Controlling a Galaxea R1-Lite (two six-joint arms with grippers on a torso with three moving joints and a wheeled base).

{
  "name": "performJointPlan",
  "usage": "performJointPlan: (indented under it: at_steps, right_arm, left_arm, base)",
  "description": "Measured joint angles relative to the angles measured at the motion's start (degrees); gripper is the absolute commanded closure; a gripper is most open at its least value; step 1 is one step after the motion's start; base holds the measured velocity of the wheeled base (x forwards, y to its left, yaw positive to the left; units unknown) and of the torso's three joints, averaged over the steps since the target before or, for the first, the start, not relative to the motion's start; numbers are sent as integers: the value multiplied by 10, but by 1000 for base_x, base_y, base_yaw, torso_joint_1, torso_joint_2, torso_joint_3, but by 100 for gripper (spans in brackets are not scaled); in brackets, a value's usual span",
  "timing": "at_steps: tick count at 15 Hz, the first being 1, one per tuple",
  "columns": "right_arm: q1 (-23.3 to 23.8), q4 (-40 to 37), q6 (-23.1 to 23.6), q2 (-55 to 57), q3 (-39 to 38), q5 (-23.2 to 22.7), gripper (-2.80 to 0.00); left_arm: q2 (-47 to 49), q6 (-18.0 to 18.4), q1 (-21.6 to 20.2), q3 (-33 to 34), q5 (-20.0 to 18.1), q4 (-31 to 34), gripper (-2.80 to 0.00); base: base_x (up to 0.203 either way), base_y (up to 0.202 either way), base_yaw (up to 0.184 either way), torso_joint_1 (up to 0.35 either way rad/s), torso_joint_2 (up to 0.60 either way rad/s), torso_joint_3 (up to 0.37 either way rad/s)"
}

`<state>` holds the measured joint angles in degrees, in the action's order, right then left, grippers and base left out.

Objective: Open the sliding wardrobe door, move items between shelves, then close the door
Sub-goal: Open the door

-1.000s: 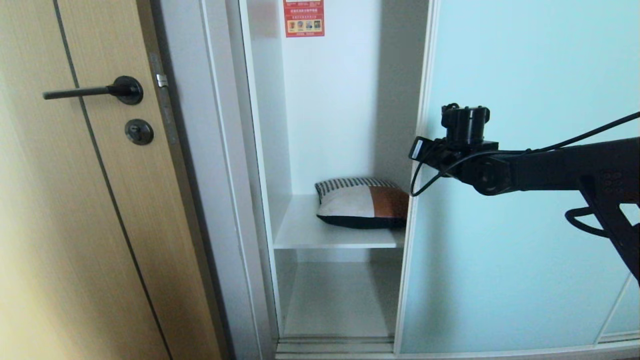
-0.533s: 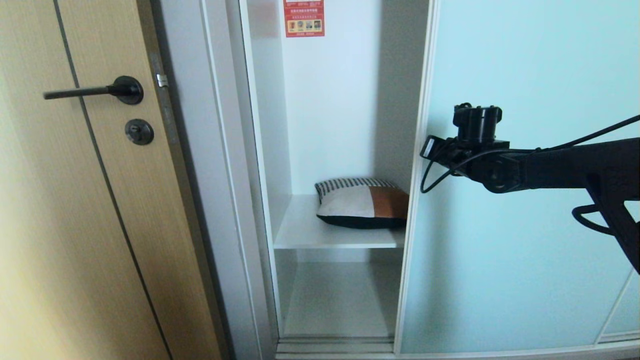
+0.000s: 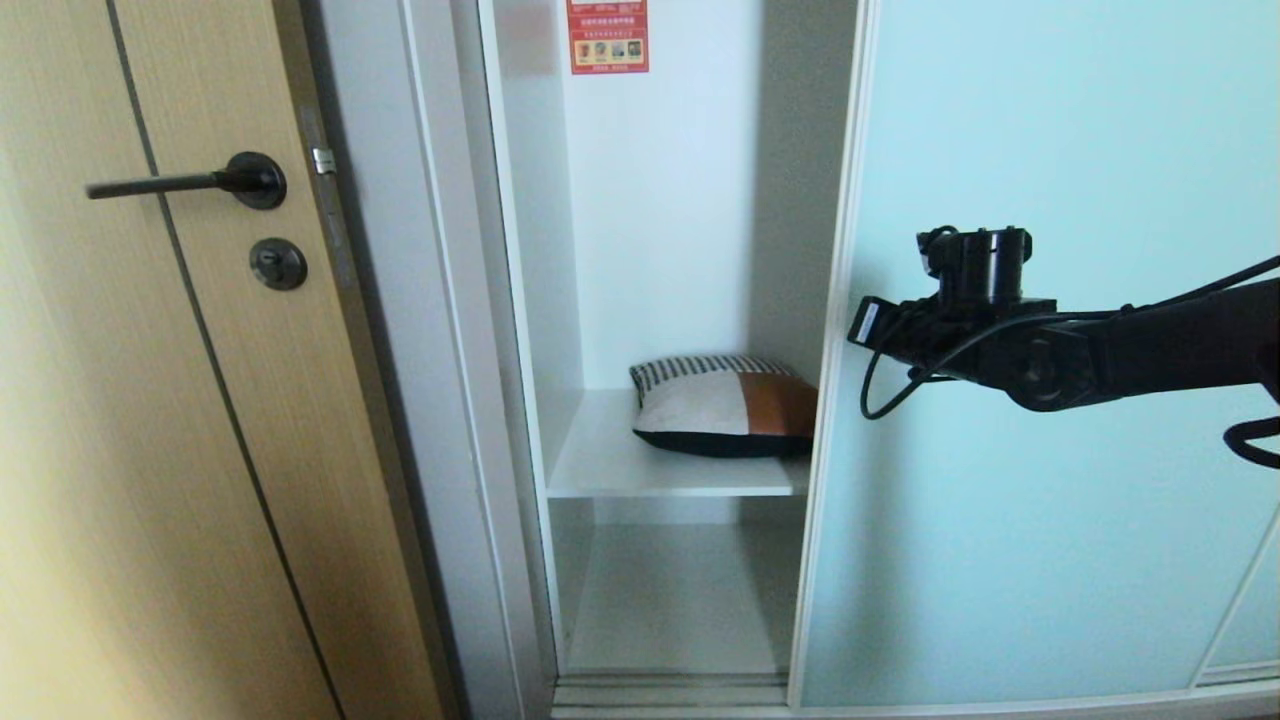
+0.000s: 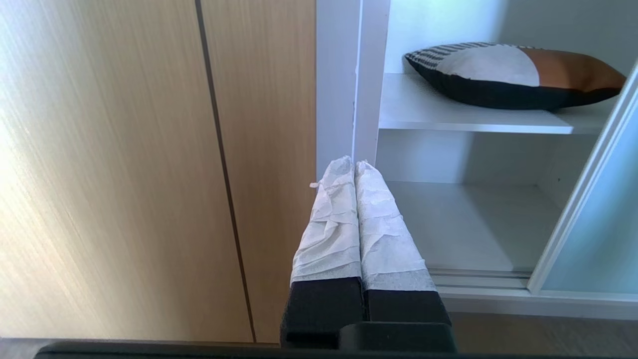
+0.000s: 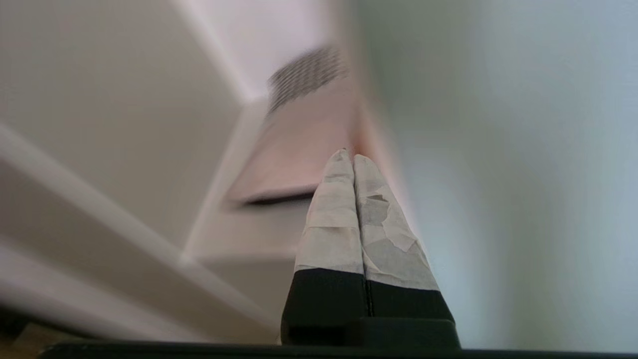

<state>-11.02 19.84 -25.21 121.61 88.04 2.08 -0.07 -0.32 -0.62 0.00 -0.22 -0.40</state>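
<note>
1. The left gripper [image 4: 354, 162] sits low and nearest the robot. Its white-wrapped jaws are pressed together on nothing, and it points at the white wardrobe frame [image 4: 336, 85] between the wooden door [image 4: 149, 149] and the open compartment.
2. The right arm [image 3: 1150, 345] reaches in level from the right side of the head view, in front of the sliding wardrobe door [image 3: 1050, 550]. The right gripper [image 5: 349, 155] has its taped jaws together and empty. Its tip lies close to the door's left edge, but touch cannot be told.
3. The sliding wardrobe door is a pale aqua frosted panel. It stands pushed to the right, leaving the narrow white compartment open.
4. To the left stands the wooden door with a black lever handle [image 3: 180, 182] and a round lock [image 3: 278, 264] beneath it.
5. Inside the compartment, the lower shelf [image 3: 680, 600] is bare. The upper shelf [image 3: 610, 460] carries the items [image 3: 725, 405], one soft cushion-like bundle of white, tan-brown, black and stripes, lying flat toward the right rear, partly behind the door's edge.
6. Farthest back, a red sticker [image 3: 608, 35] is fixed high on the rear wall.
</note>
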Motion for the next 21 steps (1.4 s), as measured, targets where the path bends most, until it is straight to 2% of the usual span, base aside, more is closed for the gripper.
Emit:
performJointPlan:
  at_steps: [3,8,12,15,18,21]
  right_arm:
    - [-28,7,3,-28,-32,-14,0]
    - [-60,7,9,-25,-23,-25,0]
    - [-64,2,17,28,55,-13,0]
    - [-59,-1,18,83,129,24,0]
    - [-49,-17,17,132,193,40,0]
    - [-42,-27,19,163,224,57,0]
  left_arm:
    - [0,0,0,0,0,0,0]
    - [0,0,0,0,0,0,0]
    - [0,0,0,0,0,0,0]
    - [0,0,0,0,0,0,0]
    - [0,0,0,0,0,0,0]
    - [0,0,0,0,0,0,0]
  base:
    - [0,0,0,0,0,0]
    - [0,0,0,0,0,0]
    - [0,0,0,0,0,0]
    - [0,0,0,0,0,0]
    - [0,0,0,0,0,0]
    - [0,0,0,0,0,0]
